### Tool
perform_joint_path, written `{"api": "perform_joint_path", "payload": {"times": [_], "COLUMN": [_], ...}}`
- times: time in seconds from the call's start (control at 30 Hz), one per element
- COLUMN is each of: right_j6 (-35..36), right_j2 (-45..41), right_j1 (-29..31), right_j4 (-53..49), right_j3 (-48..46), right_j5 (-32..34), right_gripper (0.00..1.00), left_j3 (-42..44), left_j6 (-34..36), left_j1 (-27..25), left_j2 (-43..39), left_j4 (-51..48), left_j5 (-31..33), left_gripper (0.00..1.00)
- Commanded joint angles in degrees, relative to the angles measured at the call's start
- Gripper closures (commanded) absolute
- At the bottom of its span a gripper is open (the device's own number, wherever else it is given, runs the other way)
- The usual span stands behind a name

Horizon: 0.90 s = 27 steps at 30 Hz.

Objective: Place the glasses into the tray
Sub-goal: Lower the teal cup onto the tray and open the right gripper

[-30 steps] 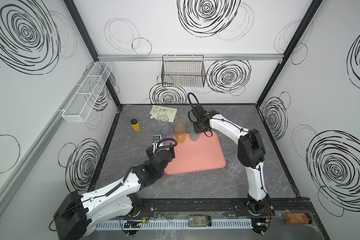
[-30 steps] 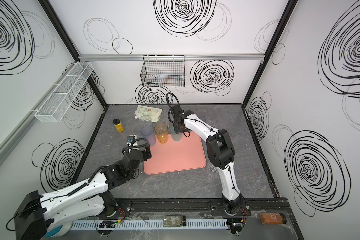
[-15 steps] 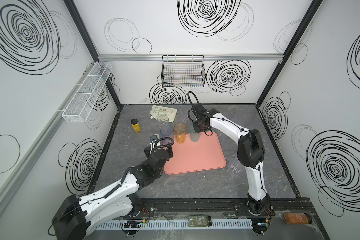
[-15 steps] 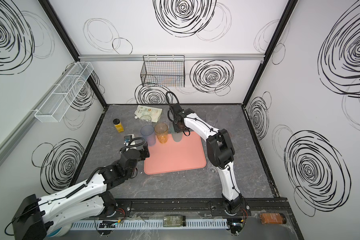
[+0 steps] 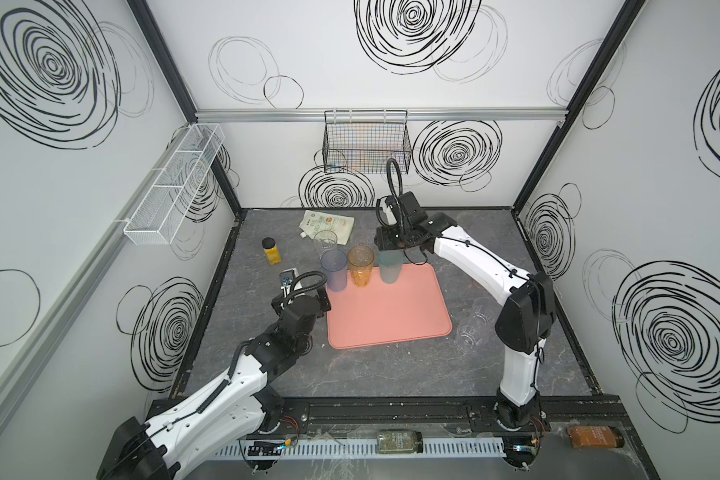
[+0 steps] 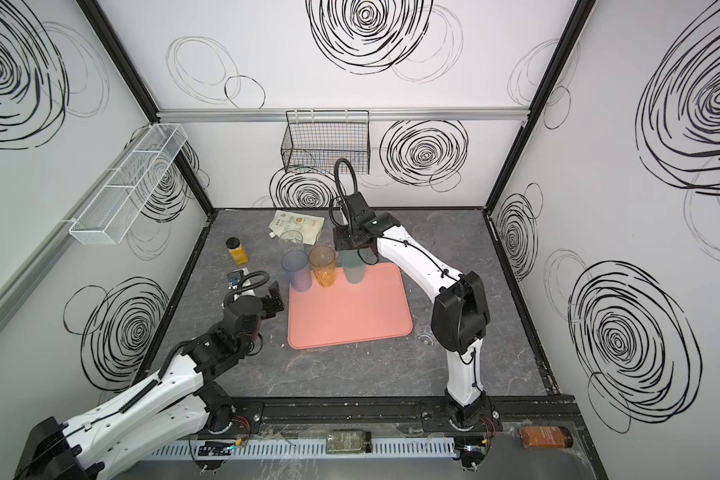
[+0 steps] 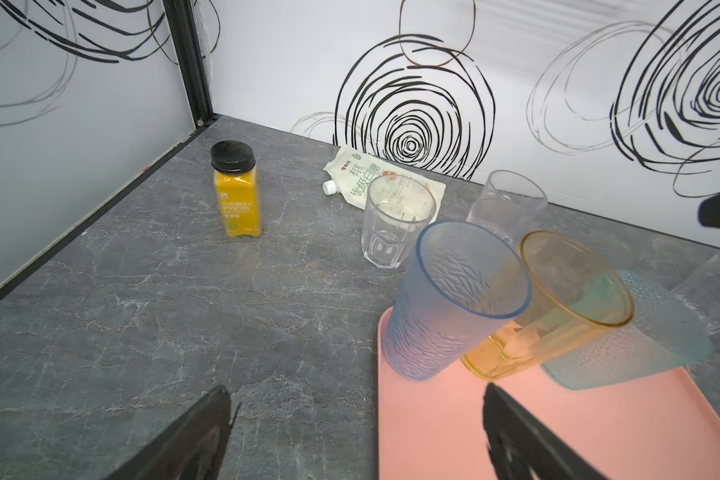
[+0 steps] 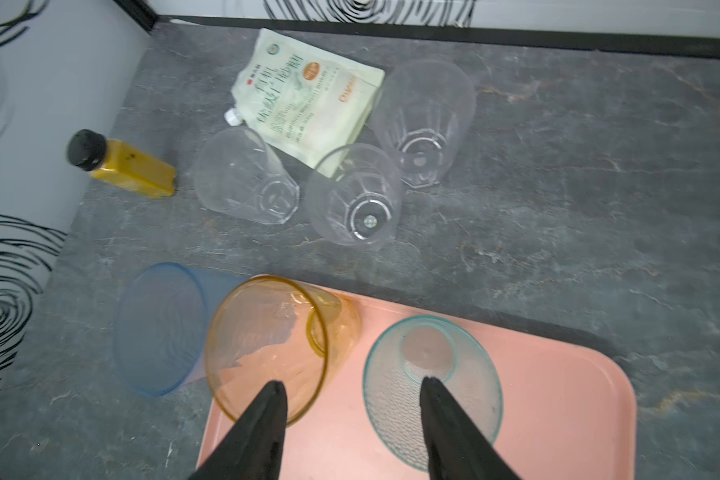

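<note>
The salmon-pink tray (image 5: 391, 320) lies mid-table. Along its far edge stand a blue glass (image 5: 334, 270), an amber glass (image 5: 360, 266) and a teal glass (image 5: 390, 267). My right gripper (image 8: 353, 384) hovers open just above them, one finger over the amber rim, the other over the teal glass (image 8: 431, 386), gripping neither. My left gripper (image 7: 356, 390) is open and empty, held high at the tray's left edge, short of the blue glass (image 7: 441, 299). Three clear glasses (image 8: 356, 199) stand on the table behind the tray.
A yellow black-capped bottle (image 5: 271, 251) and a white pouch (image 5: 327, 224) sit at the back left. More clear glasses (image 5: 472, 328) stand right of the tray by the right arm. A wire basket (image 5: 366, 145) hangs on the back wall.
My right gripper has opened and let go of the teal glass, which now stands on the tray. My left gripper has drawn back a little to the left.
</note>
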<state>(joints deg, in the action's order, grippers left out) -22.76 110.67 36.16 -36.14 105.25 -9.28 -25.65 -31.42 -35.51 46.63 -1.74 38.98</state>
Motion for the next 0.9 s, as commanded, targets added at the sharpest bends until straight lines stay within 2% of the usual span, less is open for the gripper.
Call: {"api": "perform_joint_path", "payload": {"times": [0.0, 0.13, 0.53, 0.87], "right_j6": [-0.4, -0.4, 1.4, 2.1], "right_j2": [3.1, 6.8, 10.4, 11.9], "right_j1": [1.4, 2.7, 4.7, 4.8], "right_j4": [0.1, -4.3, -5.1, -5.4], "right_j3": [3.5, 8.0, 8.5, 8.7], "right_j5": [-1.3, 0.1, 7.0, 8.0], "right_gripper": [0.42, 0.42, 0.48, 0.67], "left_j3": [0.4, 0.8, 1.0, 0.7], "left_j6": [-1.1, -1.3, -1.5, -1.7], "left_j1": [0.4, 0.3, 0.1, -0.3], "left_j2": [-0.5, -0.4, 0.1, 1.7], "left_j4": [0.4, 0.9, 1.5, 2.1], "left_j5": [-0.4, -0.4, -0.8, -1.5], "left_gripper": [0.04, 0.04, 0.04, 0.04]}}
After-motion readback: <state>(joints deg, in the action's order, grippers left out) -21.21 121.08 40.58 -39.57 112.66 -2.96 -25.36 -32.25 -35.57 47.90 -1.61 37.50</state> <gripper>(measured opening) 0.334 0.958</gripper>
